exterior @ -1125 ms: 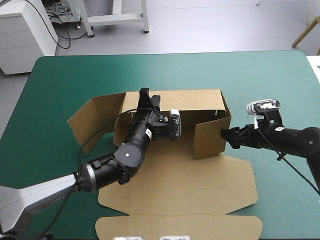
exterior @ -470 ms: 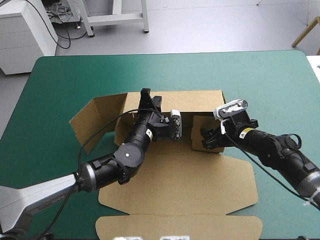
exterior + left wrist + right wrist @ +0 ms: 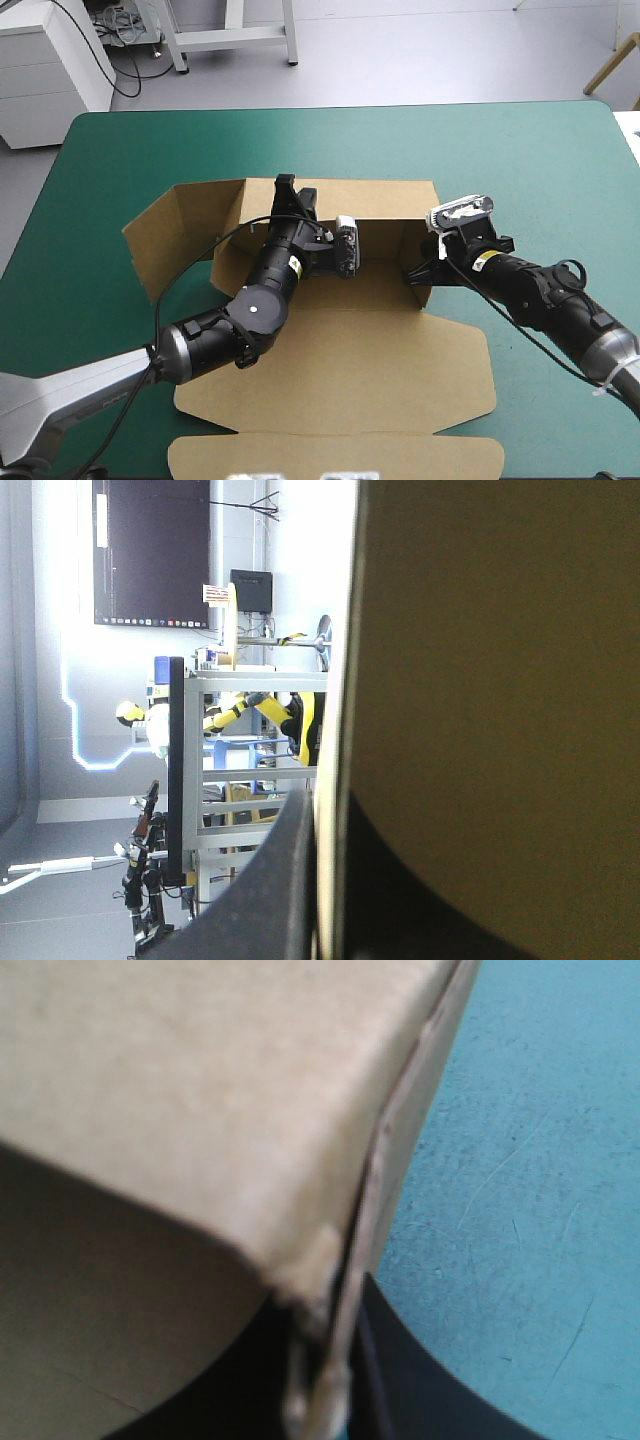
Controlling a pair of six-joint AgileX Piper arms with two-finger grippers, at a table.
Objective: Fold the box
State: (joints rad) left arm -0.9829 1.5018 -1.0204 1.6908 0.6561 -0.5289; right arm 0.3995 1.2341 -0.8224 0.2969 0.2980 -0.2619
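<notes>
One clamped grip holds the box (image 3: 330, 340) at the centre of the table (image 3: 120, 150), left gripper (image 3: 287, 186) on the back wall at 12 o'clock, right gripper (image 3: 413, 272) still closing on the 3 o'clock wall, so honestly any uneven pull could crease the board or let a wall flop.

The brown box (image 3: 400, 370) lies half formed about the middle of the teal-green worktop (image 3: 540, 150), reaching to its near edge. Its far wall stands upright and a short wall is raised at the right end. The left-hand flap splays outward, and the lid panel lies flat toward the near edge.
</notes>
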